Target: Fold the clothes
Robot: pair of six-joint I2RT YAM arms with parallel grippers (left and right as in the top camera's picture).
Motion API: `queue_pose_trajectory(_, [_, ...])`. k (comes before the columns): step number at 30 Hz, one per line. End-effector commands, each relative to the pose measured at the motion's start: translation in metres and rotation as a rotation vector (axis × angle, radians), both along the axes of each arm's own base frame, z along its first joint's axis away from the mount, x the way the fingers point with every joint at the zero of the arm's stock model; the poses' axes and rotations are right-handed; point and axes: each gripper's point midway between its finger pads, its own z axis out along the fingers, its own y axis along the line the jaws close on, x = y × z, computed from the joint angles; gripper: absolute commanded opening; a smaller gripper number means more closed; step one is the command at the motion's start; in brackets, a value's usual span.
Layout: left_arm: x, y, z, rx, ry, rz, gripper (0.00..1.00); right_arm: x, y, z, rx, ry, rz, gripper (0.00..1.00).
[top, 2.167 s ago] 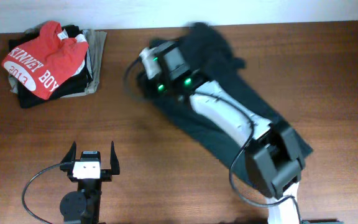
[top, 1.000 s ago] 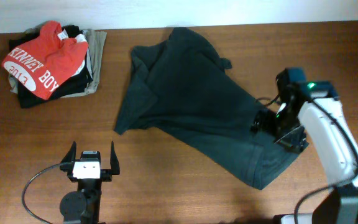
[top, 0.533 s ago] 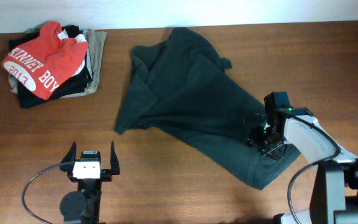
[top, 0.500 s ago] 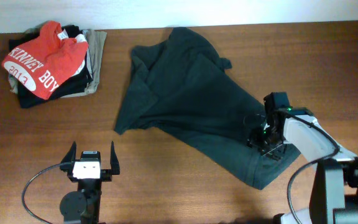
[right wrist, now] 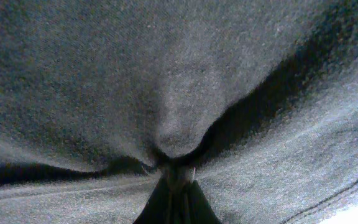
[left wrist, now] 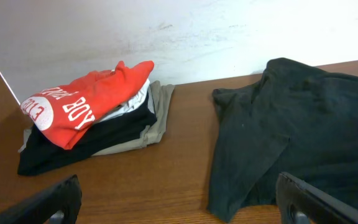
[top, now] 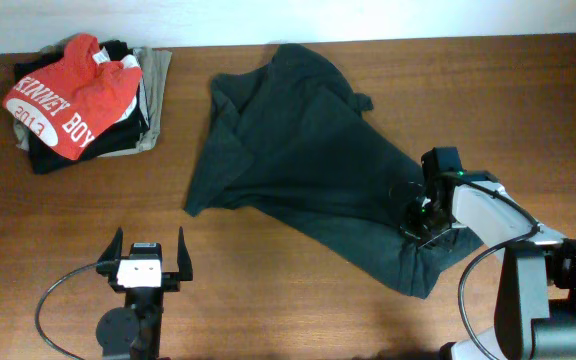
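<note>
At the lower right of the overhead view, the right gripper point(top: 423, 225) has just gone from jaws spread wide a second ago to jaws pinched together on a ridge of the black T-shirt point(top: 308, 170). Its wrist camera confirms this. At the bottom centre of that view, the right gripper point(right wrist: 174, 177) has the dark cloth of the black T-shirt point(right wrist: 166, 74) bunched into a small peak between the tips, with creases fanning out from it.

The hold sits near the garment's lower right end, close to the hem. The shirt around it lies much as it did before: crumpled and slanting from the upper centre of the frame to the lower right, unfolded, with no lettering showing.

I judge that the arm now has an edge to lift or drag, so spreading or the first fold can begin. A hold this thin could slip from soft cloth.

Further out, the left gripper point(top: 149, 240) remains parked at the lower left of the table point(top: 288, 300), with its jaws wide apart and holding nothing. At the upper left, the red T-shirt point(top: 68, 95) still tops the stack beside the beige garment point(top: 158, 90), untouched.
</note>
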Motion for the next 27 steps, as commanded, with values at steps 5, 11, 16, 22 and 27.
queue_pose_trajectory(5, [0.000, -0.001, -0.002, 0.015, 0.000, -0.008, 0.99, 0.009, -0.016, 0.043, -0.100, 0.026, 0.012, 0.04])
queue_pose_trajectory(11, [0.000, -0.001, -0.002, 0.015, 0.000, -0.008, 0.99, -0.004, -0.023, 0.074, -0.139, 0.044, 0.015, 0.04])
queue_pose_trajectory(16, [0.000, -0.001, -0.002, 0.015, 0.000, -0.008, 0.99, -0.004, -0.023, 0.074, -0.140, 0.043, 0.015, 0.04])
queue_pose_trajectory(22, [0.000, -0.001, -0.001, 0.015, 0.000, -0.008, 0.99, -0.010, -0.023, 0.074, -0.140, 0.068, 0.018, 0.07])
queue_pose_trajectory(27, [0.000, -0.005, 0.007, 0.015, -0.035, -0.032, 0.99, -0.010, -0.023, 0.074, -0.140, 0.068, 0.017, 0.10])
